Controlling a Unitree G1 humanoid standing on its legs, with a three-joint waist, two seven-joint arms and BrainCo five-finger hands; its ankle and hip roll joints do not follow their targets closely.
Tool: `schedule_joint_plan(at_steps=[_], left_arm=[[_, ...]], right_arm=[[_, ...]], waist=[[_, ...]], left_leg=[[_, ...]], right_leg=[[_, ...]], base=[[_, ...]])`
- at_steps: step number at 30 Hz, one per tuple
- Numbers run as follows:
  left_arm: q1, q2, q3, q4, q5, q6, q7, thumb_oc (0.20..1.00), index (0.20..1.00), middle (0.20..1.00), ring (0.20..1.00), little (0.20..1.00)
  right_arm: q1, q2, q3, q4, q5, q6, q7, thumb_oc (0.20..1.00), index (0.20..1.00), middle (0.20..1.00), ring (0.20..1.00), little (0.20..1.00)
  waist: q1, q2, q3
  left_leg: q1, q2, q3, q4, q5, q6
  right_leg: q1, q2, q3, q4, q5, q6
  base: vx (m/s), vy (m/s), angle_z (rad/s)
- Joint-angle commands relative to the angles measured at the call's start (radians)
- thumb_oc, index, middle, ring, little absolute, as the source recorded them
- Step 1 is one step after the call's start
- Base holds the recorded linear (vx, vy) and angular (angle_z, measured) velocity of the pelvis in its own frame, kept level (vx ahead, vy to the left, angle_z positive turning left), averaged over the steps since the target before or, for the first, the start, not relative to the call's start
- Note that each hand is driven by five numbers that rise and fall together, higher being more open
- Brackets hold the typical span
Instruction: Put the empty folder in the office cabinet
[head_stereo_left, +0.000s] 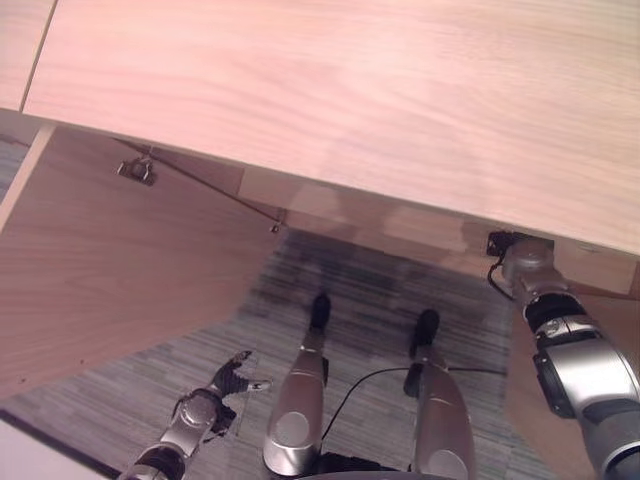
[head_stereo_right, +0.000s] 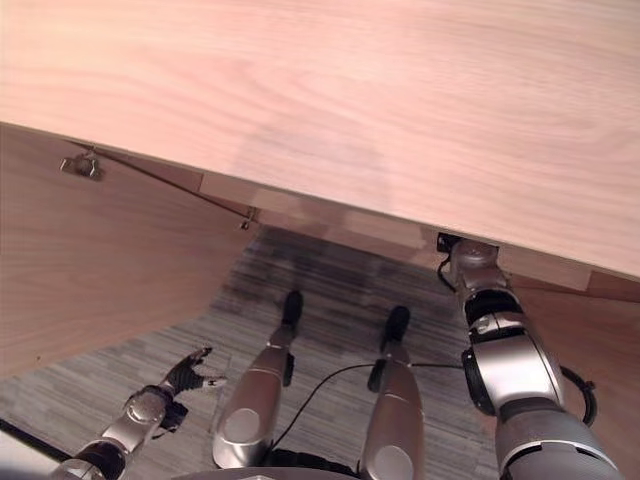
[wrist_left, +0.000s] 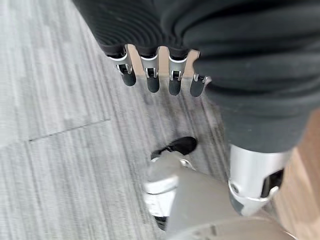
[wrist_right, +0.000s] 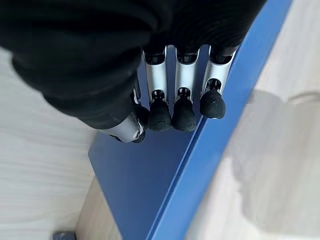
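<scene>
The cabinet top (head_stereo_left: 400, 90) spans the far side, its open door (head_stereo_left: 110, 260) swung out at left. Under the top, at right, the right hand (wrist_right: 170, 107) grips the folder (wrist_right: 145, 185) (inside the cabinet). The left hand (head_stereo_left: 228, 382) hangs low over the floor (head_stereo_left: 370, 290).

Right hand (wrist_right: 165, 107) is hidden under the cabinet top (head_stereo_left: 350, 90) in the eye views, arm vanishing at its edge. Blue folder (wrist_right: 145, 180) is cut off by the right wrist view's edges, far end covered by the hand. Cabinet door (head_stereo_left: 90, 260) runs off frame. Hinge (head_stereo_left: 137, 171) too small to read.
</scene>
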Motion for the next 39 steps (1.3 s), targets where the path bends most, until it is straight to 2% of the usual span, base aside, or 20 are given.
schedule_joint_plan(at_steps=[1, 10, 18, 27, 39], left_arm=[[0.062, 0.049, -0.067, -0.01, -0.003, -0.015, -0.011, 1.0, 1.0, 1.0, 1.0, 1.0], [0.06, 0.065, -0.099, -0.063, -0.035, -0.017, -0.026, 1.0, 1.0, 1.0, 1.0, 1.0], [0.054, 0.066, -0.104, -0.082, -0.053, -0.017, -0.029, 1.0, 1.0, 1.0, 1.0, 1.0], [0.051, 0.065, -0.12, -0.123, -0.066, -0.017, -0.035, 1.0, 1.0, 1.0, 1.0, 1.0], [0.059, 0.065, -0.11, -0.142, -0.081, -0.016, -0.042, 1.0, 1.0, 1.0, 1.0, 1.0]], right_arm=[[-0.004, -0.062, 0.011, 0.004, 0.05, -0.02, 0.003, 0.2, 0.2, 0.2, 0.2, 0.2], [-0.053, -0.095, 0.024, 0.14, 0.066, 0.018, 0.018, 0.2, 0.2, 0.2, 0.2, 0.2], [-0.032, -0.09, 0.028, 0.172, 0.049, 0.035, 0.026, 0.2, 0.2, 0.2, 0.2, 0.2], [0.014, -0.101, 0.001, 0.231, 0.031, 0.062, 0.026, 0.2, 0.2, 0.2, 0.2, 0.2], [0.128, -0.084, -0.065, 0.271, 0.043, 0.074, 0.026, 0.2, 0.2, 0.2, 0.2, 0.2]], waist=[[0.018, 0.006, -0.066], [0.047, 0.041, -0.058], [0.052, 0.055, -0.057], [0.063, 0.087, -0.045], [0.048, 0.105, -0.027]], left_leg=[[-0.06, 0.002, -0.081, -0.046, 0.024, 0.008], [-0.094, -0.016, -0.102, -0.049, 0.036, 0.007], [-0.11, -0.023, -0.112, -0.051, 0.041, 0.01], [-0.152, -0.039, -0.124, -0.059, 0.053, 0.011], [-0.183, -0.044, -0.117, -0.064, 0.059, 0.013]], right_leg=[[-0.035, -0.061, -0.002, 0.228, -0.209, 0.083], [-0.061, -0.073, -0.021, 0.258, -0.226, 0.083], [-0.081, -0.079, -0.028, 0.277, -0.236, 0.081], [-0.127, -0.089, -0.04, 0.303, -0.252, 0.078], [-0.172, -0.098, -0.035, 0.321, -0.257, 0.077]], base=[[0.0, 0.0, 0.0], [0.0, -0.013, 0.09], [0.0, -0.007, 0.08], [-0.01, -0.002, 0.06], [0.0, 0.002, 0.01]])
